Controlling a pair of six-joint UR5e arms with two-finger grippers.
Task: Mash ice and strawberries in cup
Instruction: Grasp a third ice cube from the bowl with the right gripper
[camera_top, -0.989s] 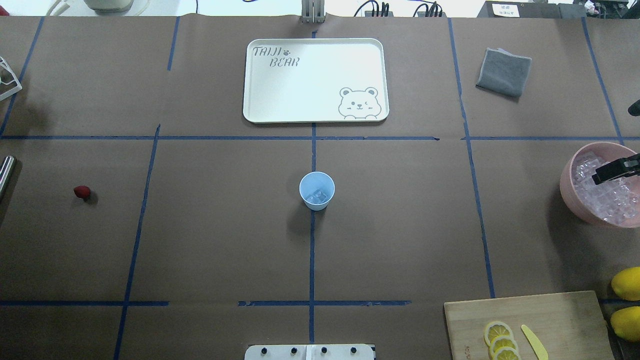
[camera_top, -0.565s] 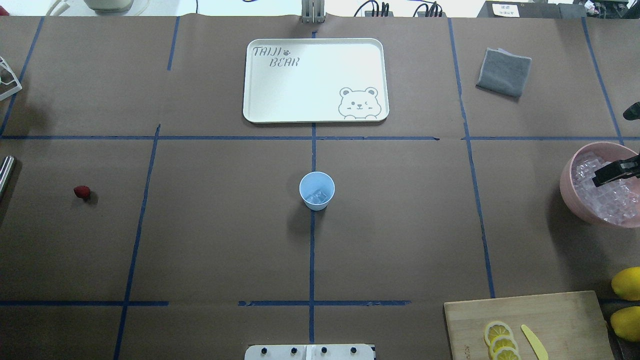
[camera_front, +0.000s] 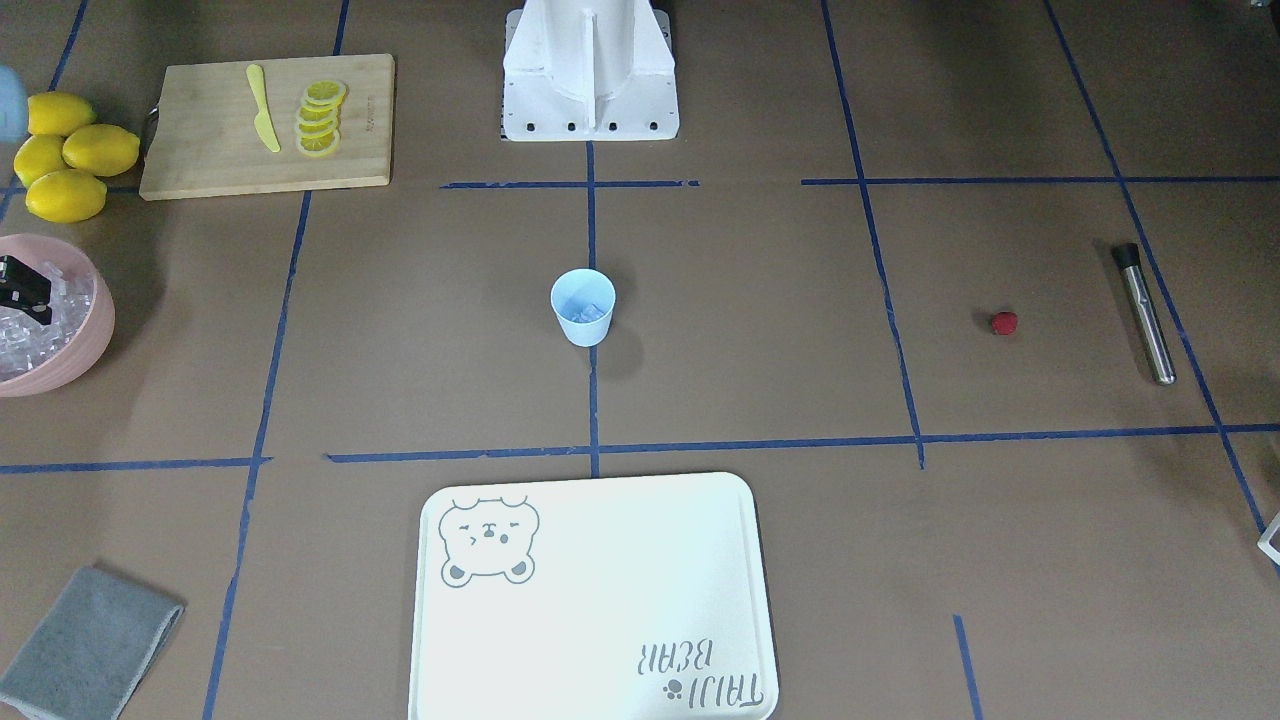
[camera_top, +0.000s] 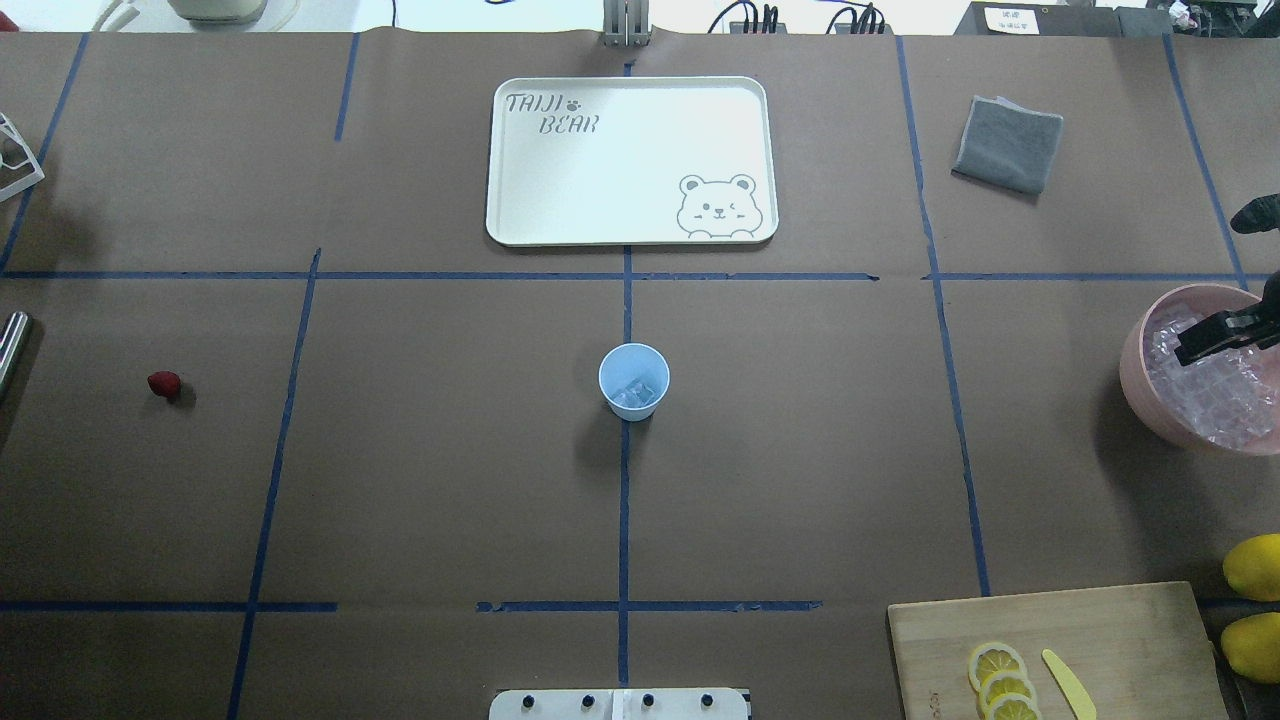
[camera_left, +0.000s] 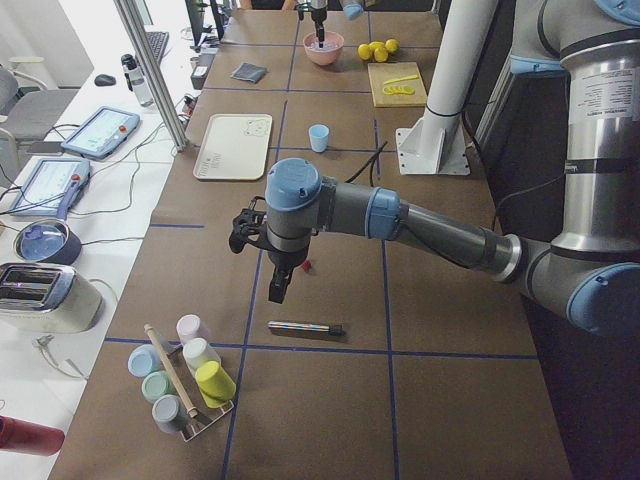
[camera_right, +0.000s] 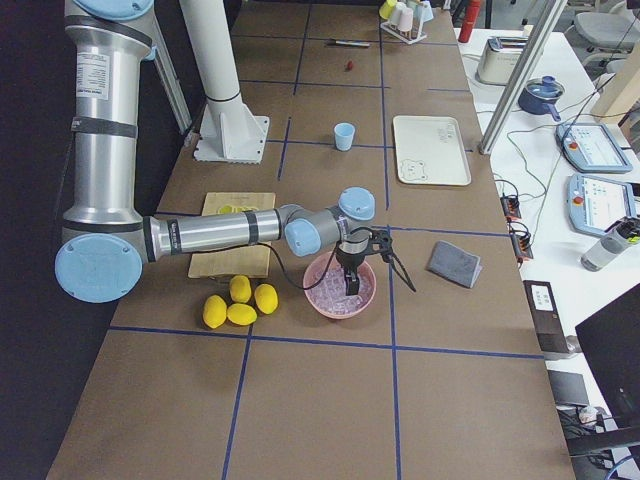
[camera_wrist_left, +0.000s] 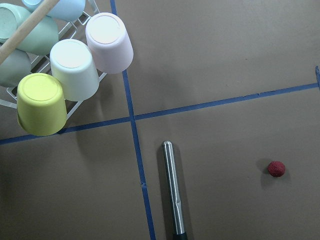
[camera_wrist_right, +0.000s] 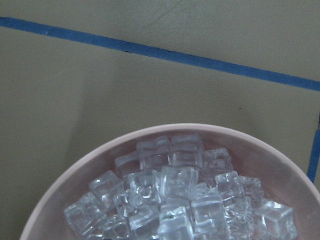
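At the centre of the bench (camera_top: 800, 480) stands one pale-blue cup (camera_top: 633, 380), upright, with a few clear ice (camera_top: 636, 396) cubes at its bottom. One tiny red strawberry (camera_top: 164, 383) lies well apart, near one steel rod (camera_front: 1145, 315). The right arm stretches low, and the right tool (camera_right: 352, 283) points down into one pink bowl (camera_top: 1140, 390) heaped with cubes. The left tool (camera_left: 277, 290) hangs near the strawberry. Whether either tool is spread or clenched I cannot tell

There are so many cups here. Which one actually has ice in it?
The pale-blue cup standing alone mid-table, with ice inside; the rack's cups lie tipped, bottoms showing.
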